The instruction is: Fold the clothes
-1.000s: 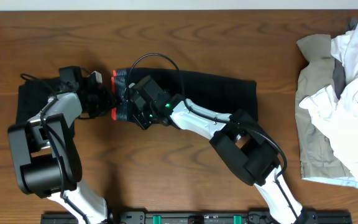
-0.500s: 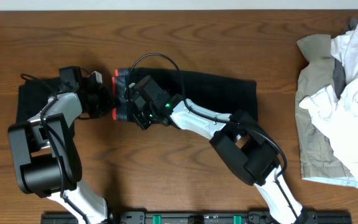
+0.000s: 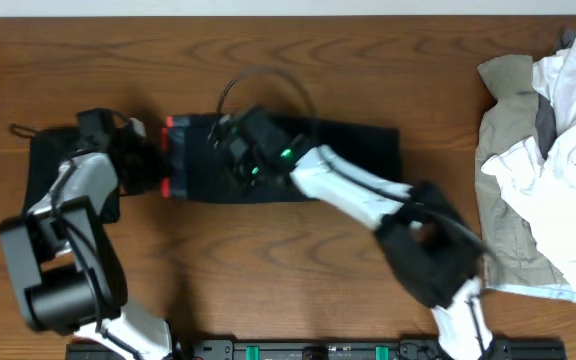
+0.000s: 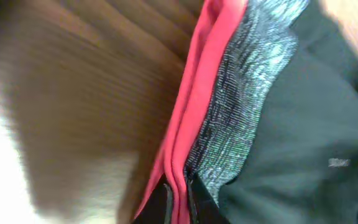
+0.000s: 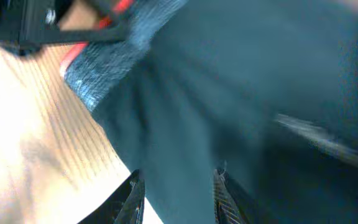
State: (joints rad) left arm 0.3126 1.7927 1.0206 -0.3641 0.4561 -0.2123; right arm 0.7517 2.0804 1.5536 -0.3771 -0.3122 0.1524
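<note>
Two left fingers [image 4: 156, 210] clamp the waistband [image 4: 241, 93]; right fingers [image 5: 134, 199] straddle trousers [image 5: 260, 81], grip unclear.

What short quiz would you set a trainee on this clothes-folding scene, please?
1. True or false: in the overhead view, the white and khaki garments are heaped at the left edge.
2. What does the left gripper pinch? A) the red waistband edge B) a trouser cuff C) a sock
3. Fill in: the navy trousers lie on a ___ table.
Key: 1 false (they are at the right edge); 2 A; 3 wooden.
</note>
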